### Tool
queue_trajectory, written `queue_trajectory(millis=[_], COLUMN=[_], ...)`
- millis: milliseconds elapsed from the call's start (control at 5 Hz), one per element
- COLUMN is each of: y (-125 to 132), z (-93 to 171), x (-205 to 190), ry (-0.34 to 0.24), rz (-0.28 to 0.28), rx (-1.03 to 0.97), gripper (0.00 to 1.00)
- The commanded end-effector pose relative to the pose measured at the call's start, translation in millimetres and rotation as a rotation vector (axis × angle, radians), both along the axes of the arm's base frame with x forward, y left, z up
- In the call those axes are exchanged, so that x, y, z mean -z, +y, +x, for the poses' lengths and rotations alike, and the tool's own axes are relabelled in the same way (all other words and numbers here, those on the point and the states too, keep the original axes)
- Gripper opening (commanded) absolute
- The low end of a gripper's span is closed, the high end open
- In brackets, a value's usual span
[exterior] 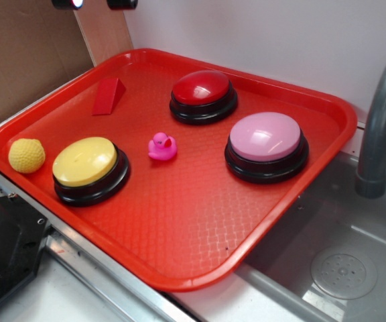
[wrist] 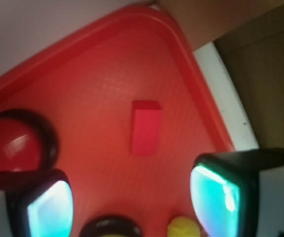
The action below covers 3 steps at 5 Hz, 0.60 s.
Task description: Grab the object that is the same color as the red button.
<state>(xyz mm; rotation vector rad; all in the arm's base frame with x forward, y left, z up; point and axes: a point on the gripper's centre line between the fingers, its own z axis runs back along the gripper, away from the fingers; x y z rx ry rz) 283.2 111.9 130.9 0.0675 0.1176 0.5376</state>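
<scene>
The claw [wrist: 132, 202] is spread wide and empty, its two pads [wrist: 216, 197] hanging above the tray [exterior: 179, 221]. Ahead, between them, lies the wedge [wrist: 146, 127] — flat on the tray near its far corner, touching nothing. The red button [exterior: 203, 95] sits apart to one side; the duck [exterior: 161, 146] and yellow ball [exterior: 27, 155] lie elsewhere on the tray.

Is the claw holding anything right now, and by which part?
Nothing. The claw is open and empty; the red wedge lies untouched on the tray.
</scene>
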Motion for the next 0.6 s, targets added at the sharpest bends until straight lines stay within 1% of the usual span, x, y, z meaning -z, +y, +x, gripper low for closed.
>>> queue_trajectory(millis=[0, 200, 400], y=[33.1, 42.2, 45.5], z=[-5.6, -22.3, -29.7], x=[29.8, 40.4, 48.0], ry=[0.002, -0.019, -0.001], rz=[0.018, -0.033, -0.025], rx=[0.012, 0.039, 0.026], gripper=[1.0, 1.0, 1.0])
